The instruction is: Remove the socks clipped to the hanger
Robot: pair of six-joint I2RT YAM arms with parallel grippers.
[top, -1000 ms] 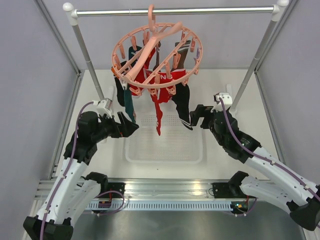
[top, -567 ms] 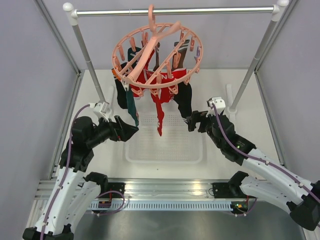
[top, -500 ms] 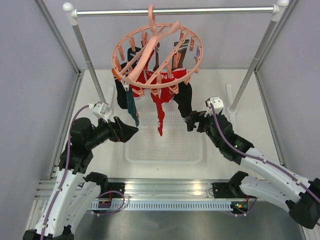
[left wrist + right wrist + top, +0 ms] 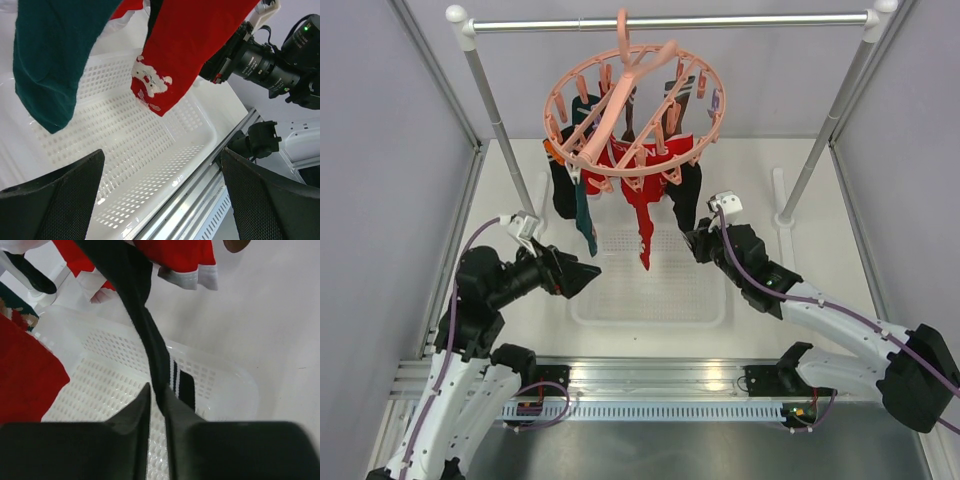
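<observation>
The salmon-pink round hanger [image 4: 634, 112] hangs from the grey rail with several socks clipped under it. A red sock [image 4: 642, 218] with white marks [image 4: 150, 82] hangs in the middle and a dark teal sock [image 4: 582, 215] to its left. On the right hangs a black sock [image 4: 684, 198] with white stripes. My right gripper [image 4: 697, 243] is shut on this black sock [image 4: 142, 315] near its lower end, the fabric pinched between the fingers [image 4: 130, 420]. My left gripper [image 4: 588, 275] stands wide open below the teal sock [image 4: 50, 65], holding nothing.
A white perforated basket [image 4: 650, 305] lies on the table under the hanger. The grey metal rail [image 4: 670, 20] rests on two slanted posts at the back. Grey walls close in both sides. A metal strip runs along the near edge.
My right gripper moved left toward the hanger and closed on the black striped sock. My left arm drew back and higher, its gripper still open.
</observation>
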